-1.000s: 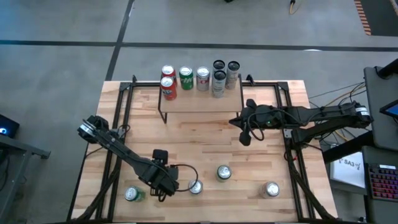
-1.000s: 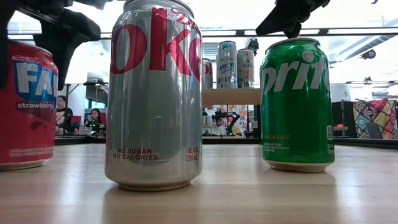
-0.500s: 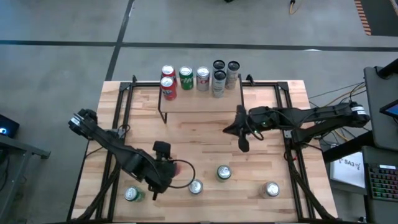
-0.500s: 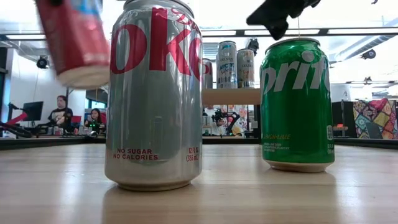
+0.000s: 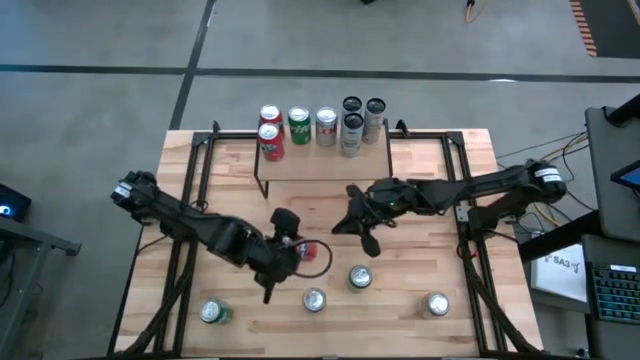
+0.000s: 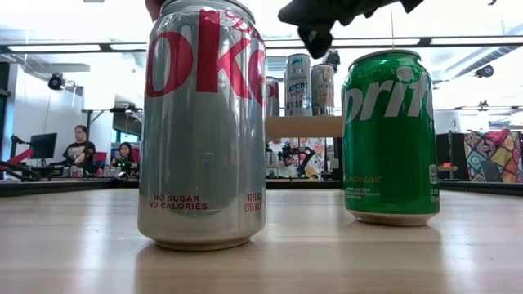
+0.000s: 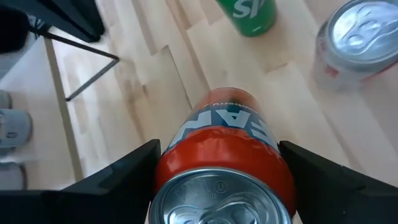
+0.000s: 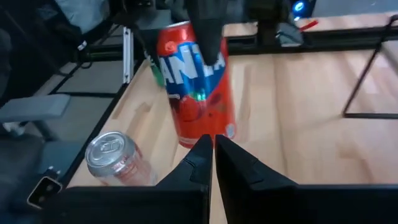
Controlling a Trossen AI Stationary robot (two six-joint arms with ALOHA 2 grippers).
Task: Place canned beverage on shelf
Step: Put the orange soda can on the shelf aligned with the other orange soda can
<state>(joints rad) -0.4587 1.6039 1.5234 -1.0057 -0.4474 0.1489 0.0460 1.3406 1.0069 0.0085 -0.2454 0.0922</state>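
A red Fanta can (image 7: pixel 224 143) hangs over the middle of the table with my left gripper (image 5: pixel 296 250) shut on it. It also shows in the right wrist view, red Fanta can (image 8: pixel 196 93). My right gripper (image 5: pixel 362 232) is shut with nothing between its fingers. It hovers just to the can's right, pointing toward it. The shelf (image 5: pixel 320 170), a small raised wooden board on black legs, stands at the table's far side. Several cans stand along the shelf's far edge (image 5: pixel 320 125). My left gripper pinches the red can's side walls just below its lid end (image 7: pixel 217 158), one finger (image 7: pixel 124 177) on either side. The fingers come slanting down from the table's left. The lid faces back toward the wrist. The can is lifted clear of the table and tilted.
Near the front edge stand a green can (image 5: pixel 213 313), a silver can (image 5: pixel 314 300), another green can (image 5: pixel 360 278) and a silver can (image 5: pixel 436 304). In the low view a Diet Coke can (image 6: pixel 204 122) and a Sprite can (image 6: pixel 391 135) stand close to the camera.
My left gripper has lifted the red can off the table near the front left and carried it up and toward the table's middle, rolling as it went. The can now hangs tilted. My right gripper has moved toward the table's left and near side, toward the can, staying shut.
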